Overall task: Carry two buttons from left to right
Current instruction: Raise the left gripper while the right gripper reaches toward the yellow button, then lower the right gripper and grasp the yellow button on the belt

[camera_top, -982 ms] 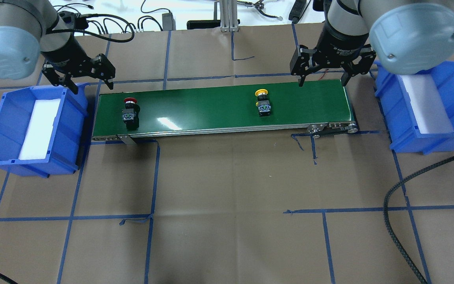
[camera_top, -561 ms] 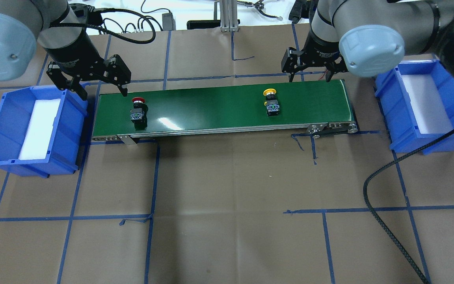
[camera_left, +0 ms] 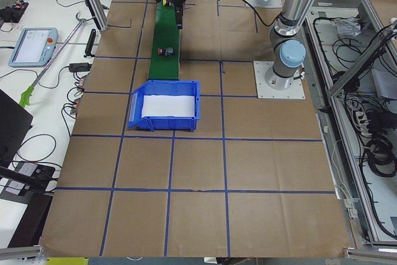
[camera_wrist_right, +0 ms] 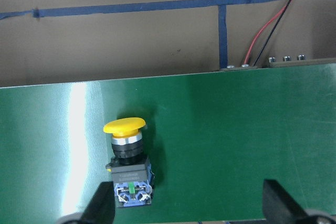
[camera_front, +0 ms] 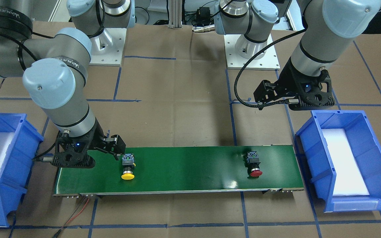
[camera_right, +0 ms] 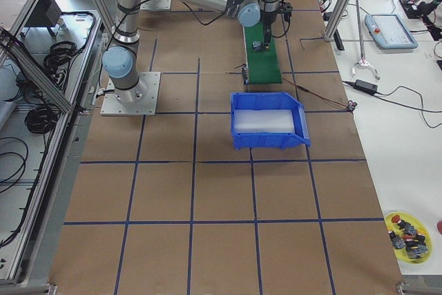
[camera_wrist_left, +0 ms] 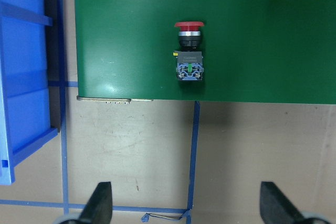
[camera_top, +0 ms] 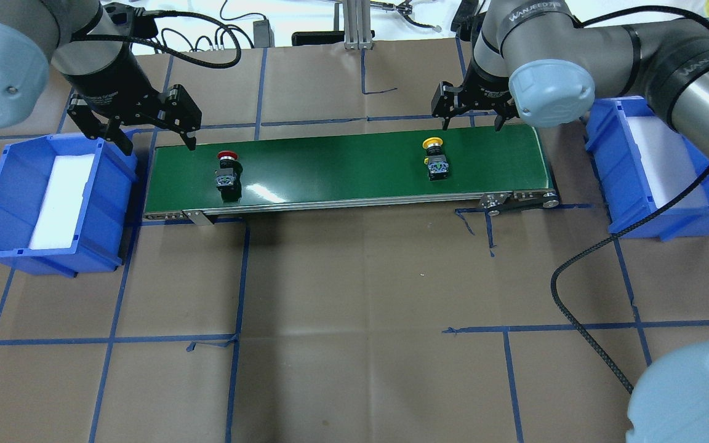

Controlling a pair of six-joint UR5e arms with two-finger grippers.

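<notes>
Right pincer [camera_top: 472, 122] spread, empty, hovering; yellow button [camera_top: 436, 161] lies on the belt [camera_top: 342, 166] just below it, off-centre. Left pincer [camera_top: 159, 143] likewise spread, red button [camera_top: 227, 173] below, rightward. Pickup step, I judge: right must centre, descend, close on yellow.

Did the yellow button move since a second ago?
Yes. The yellow button has slid to the right along the green belt, ending up closer to the right blue bin.

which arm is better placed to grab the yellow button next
The right. The open right gripper hovers close to the yellow button near the right end of the green belt, beside the right bin. The left gripper is at the other end, by the red button.
</notes>
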